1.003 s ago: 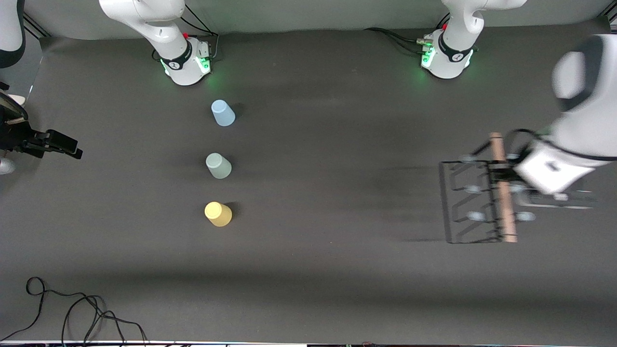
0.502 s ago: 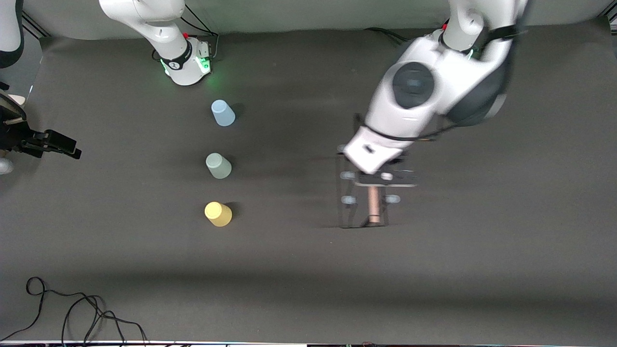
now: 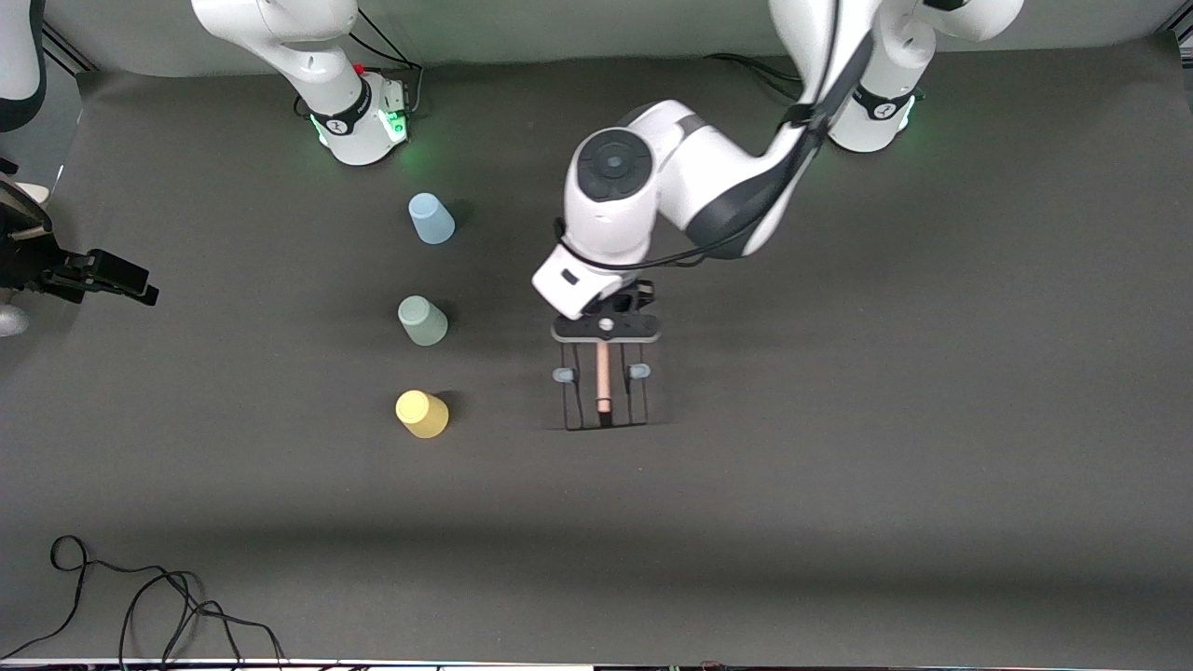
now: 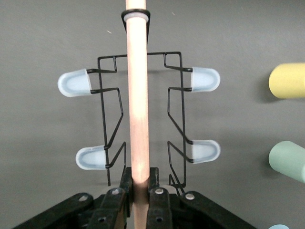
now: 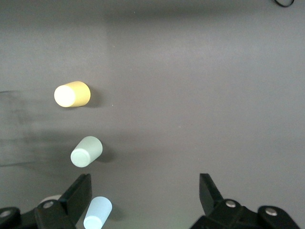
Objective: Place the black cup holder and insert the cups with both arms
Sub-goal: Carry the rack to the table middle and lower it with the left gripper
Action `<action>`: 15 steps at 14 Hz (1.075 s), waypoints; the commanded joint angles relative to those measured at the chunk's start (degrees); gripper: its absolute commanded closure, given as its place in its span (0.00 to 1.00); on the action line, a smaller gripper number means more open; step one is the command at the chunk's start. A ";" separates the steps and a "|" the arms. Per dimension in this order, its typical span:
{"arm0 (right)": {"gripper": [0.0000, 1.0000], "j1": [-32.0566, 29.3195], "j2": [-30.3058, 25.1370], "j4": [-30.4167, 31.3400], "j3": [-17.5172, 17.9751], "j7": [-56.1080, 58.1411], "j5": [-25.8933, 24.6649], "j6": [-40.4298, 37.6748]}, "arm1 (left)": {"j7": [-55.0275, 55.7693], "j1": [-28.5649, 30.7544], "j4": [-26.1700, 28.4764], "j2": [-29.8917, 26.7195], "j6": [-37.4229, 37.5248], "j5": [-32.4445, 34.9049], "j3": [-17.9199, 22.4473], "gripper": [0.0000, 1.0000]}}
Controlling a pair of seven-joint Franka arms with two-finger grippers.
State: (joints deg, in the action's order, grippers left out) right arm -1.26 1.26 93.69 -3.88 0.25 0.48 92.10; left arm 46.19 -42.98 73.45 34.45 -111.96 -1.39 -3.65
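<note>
My left gripper point(image 3: 604, 337) point(image 4: 139, 175) is shut on the light wooden handle point(image 4: 138, 95) of the black cup holder point(image 3: 606, 403), over the middle of the table. I cannot tell whether the rack touches the table. Its pale blue pegs point(image 4: 75, 82) stick out on both sides. Three cups stand in a row toward the right arm's end, narrow end up: light blue point(image 3: 431, 218), pale green point(image 3: 422, 320), yellow point(image 3: 422, 414). My right gripper point(image 5: 145, 180) point(image 3: 126, 281) waits open and holds nothing, at the right arm's end of the table; its wrist view shows the cups point(image 5: 86, 150).
Loose black cables point(image 3: 140, 596) lie at the table's near corner at the right arm's end. The two green-lit arm bases point(image 3: 359, 121) point(image 3: 867, 112) stand along the table's far edge. The left arm's elbow point(image 3: 615, 172) hangs above the table's middle.
The left arm has swung the cup holder from the left arm's end of the table to the middle, and it now looks lower. The right arm and cups have not moved.
</note>
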 commanded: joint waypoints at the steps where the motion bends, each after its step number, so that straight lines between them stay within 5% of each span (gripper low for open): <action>1: 0.00 -0.32 -0.12 -0.35 -0.86 0.19 2.67 -1.14 | 1.71 -2.28 -2.87 2.19 -0.71 1.04 1.10 1.00; 14: 0.00 6.18 -1.34 5.44 -0.34 -10.87 4.26 -1.59 | 4.87 -3.96 -2.26 6.86 -4.06 4.29 1.10 1.00; 15: 0.00 7.40 -2.22 7.28 -0.34 -13.23 4.26 -0.18 | 5.57 -3.96 -2.34 7.03 -4.06 4.20 1.10 0.83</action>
State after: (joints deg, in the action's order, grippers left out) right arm 4.10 1.22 96.97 -4.01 -8.90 4.05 89.19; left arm 49.39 -46.06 72.87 40.90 -116.55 1.76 -3.28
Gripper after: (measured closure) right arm 0.000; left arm 0.837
